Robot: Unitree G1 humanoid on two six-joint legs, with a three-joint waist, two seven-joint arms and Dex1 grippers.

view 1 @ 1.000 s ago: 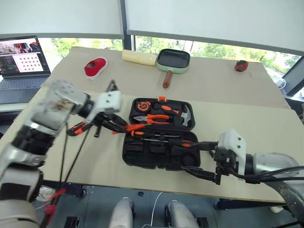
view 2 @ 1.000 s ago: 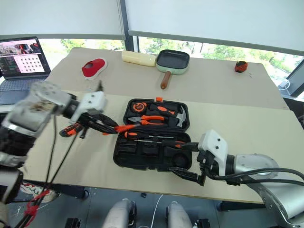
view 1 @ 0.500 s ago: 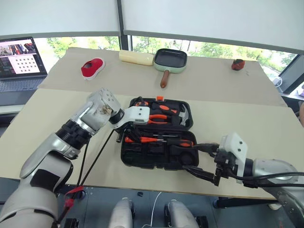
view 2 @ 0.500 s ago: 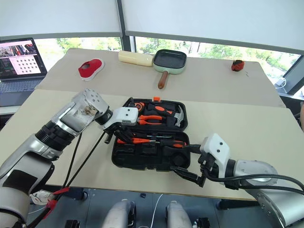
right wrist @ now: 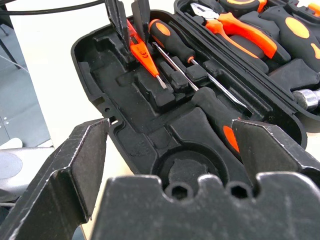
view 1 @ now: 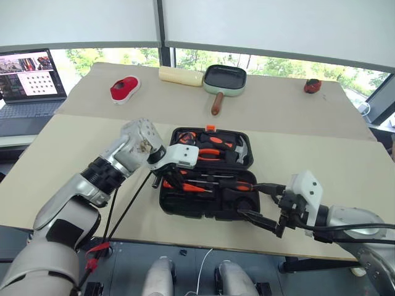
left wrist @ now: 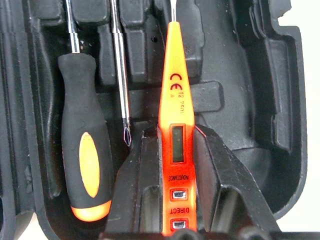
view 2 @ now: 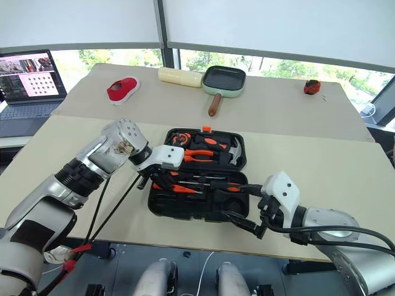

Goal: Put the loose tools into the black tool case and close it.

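Two halves of the black moulded plastic tool case (view 1: 207,206) lay open flat on the pale wooden desk (view 1: 74,142). Its near half held two long screwdrivers with orange-and-black handles, one (left wrist: 85,155) just beside the left hand, the other (right wrist: 220,122) toward the right hand's side, their shafts crossing the recesses. One slim all-orange small screwdriver (left wrist: 176,135) also lay in that near half, next to the first long screwdriver. The left hand (left wrist: 175,165) pointed steeply down into the case with its two black fingers (left wrist: 220,180) closed narrowly on the rear of the slim orange screwdriver, whose tip rested among the recesses. A round recess (right wrist: 187,172) sat at the near edge of the case.

The far half carried orange-handled pliers (view 1: 207,152), a hammer (view 1: 241,150) and a tape measure (view 1: 183,134).

The right hand (view 1: 266,203) hovered off the near right corner of the case, fingers spread wide and holding nothing.

Farther back on the desk stood one green-rimmed square pan (view 1: 224,78), one cream block (view 1: 180,75) beside it, one red-and-white object (view 1: 124,89) and one small red object (view 1: 313,86). One laptop (view 1: 28,80) sat off to the left.
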